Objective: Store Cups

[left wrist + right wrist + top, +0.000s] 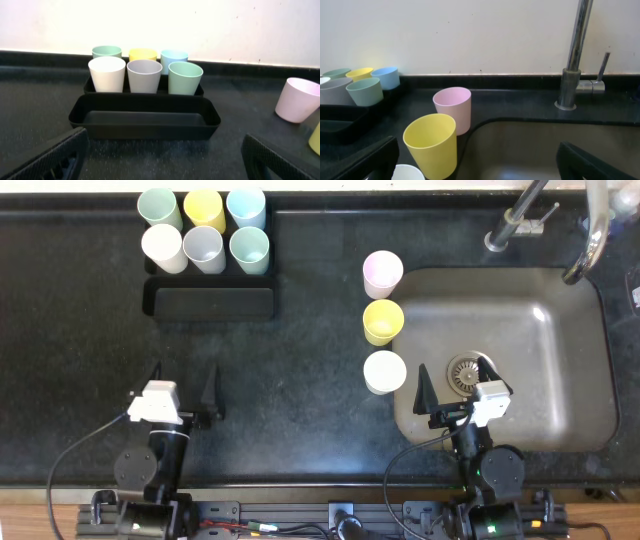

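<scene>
Dark worktop (320, 410), pink cup (382, 272), yellow cup (383, 321), white cup (385, 371) upright, mouths up, in a line beside the sink (540, 380), six cups (205, 245) upright in the tray (210, 303), left gripper (183, 376) and right gripper (455, 371) spread wide

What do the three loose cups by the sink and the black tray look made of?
The pink cup, yellow cup and white cup look like matte plastic: opaque walls, thin rims, no glare. The black tray is probably moulded plastic: smooth thin walls, rounded corners, faint sheen.
</scene>
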Controlling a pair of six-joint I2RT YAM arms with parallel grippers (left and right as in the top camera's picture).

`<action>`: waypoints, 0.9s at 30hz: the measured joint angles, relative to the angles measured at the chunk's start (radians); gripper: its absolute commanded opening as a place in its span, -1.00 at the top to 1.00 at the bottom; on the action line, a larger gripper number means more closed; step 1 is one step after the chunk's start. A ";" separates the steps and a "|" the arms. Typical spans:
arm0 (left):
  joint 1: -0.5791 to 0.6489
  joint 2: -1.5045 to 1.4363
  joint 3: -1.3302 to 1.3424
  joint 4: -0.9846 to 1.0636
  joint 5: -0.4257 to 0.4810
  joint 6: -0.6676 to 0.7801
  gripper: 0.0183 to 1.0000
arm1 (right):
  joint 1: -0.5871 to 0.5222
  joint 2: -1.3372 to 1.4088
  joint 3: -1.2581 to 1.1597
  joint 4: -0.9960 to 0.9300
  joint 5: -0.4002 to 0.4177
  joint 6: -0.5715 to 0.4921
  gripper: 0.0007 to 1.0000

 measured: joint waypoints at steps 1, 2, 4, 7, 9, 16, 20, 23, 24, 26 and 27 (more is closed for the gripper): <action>0.000 0.049 0.032 -0.001 0.002 -0.005 -1.00 | 0.000 0.000 0.000 0.000 0.000 0.000 -1.00; 0.000 0.110 0.076 -0.005 0.002 -0.015 -1.00 | 0.000 0.000 0.000 -0.001 0.000 -0.001 -1.00; -0.001 0.261 0.211 -0.042 0.003 -0.041 -1.00 | 0.000 0.000 0.000 0.000 0.000 0.000 -1.00; -0.017 0.504 0.488 -0.186 0.002 -0.077 -1.00 | 0.000 -0.001 0.000 -0.001 0.000 0.000 -1.00; -0.038 0.666 0.701 -0.327 0.002 -0.092 -1.00 | 0.000 -0.002 0.000 -0.002 0.000 0.000 -0.99; -0.215 1.203 1.448 -0.823 -0.031 -0.134 -1.00 | 0.000 -0.002 0.000 -0.002 0.000 0.000 -0.99; -0.338 1.484 1.809 -1.048 -0.071 -0.194 -1.00 | 0.000 -0.002 0.000 -0.002 0.000 0.000 -1.00; -0.406 1.675 2.029 -1.188 -0.087 -0.253 -1.00 | 0.000 -0.002 0.000 -0.002 0.000 0.000 -0.99; -0.425 1.737 2.098 -1.235 -0.091 -0.276 -1.00 | 0.000 -0.002 0.000 -0.001 0.000 0.000 -0.99; -0.460 1.868 2.248 -1.339 -0.096 -0.332 -1.00 | 0.000 -0.002 0.000 -0.002 0.000 0.000 -1.00; -0.473 1.928 2.313 -1.381 -0.099 -0.357 -1.00 | 0.000 -0.002 0.000 -0.002 0.000 0.000 -1.00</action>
